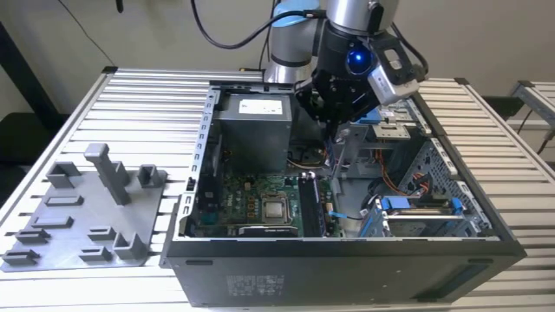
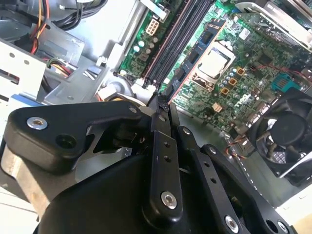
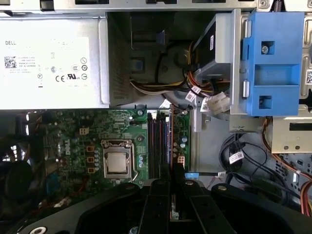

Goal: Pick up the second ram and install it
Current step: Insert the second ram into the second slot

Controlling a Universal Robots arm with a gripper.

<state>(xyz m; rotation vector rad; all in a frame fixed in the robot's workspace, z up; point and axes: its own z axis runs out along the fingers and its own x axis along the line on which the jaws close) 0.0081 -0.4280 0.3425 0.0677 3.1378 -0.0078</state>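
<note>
Since the stick has to drop square into a narrow slot, I'd keep it dead upright, line its length up with the slot before lowering, and press evenly so both end latches catch rather than one corner.

Working from the exterior view's left, the grey plastic fixture with upright posts (image 1: 87,221) sits on the slatted metal desk (image 1: 147,91), well apart from the arm. Beside it lies the open black computer case (image 1: 347,266), with its green motherboard (image 1: 247,195) and square silver processor socket (image 1: 275,208) facing up. Just past the socket run the long dark memory slots (image 3: 158,141).

Above them hang my black fingers (image 2: 161,109), drawn nearly together. As I judge it, they pinch the second ram (image 1: 335,156), a thin dark board seen edge-on. It hangs vertical inside the case, over the slots and not yet seated.
</note>
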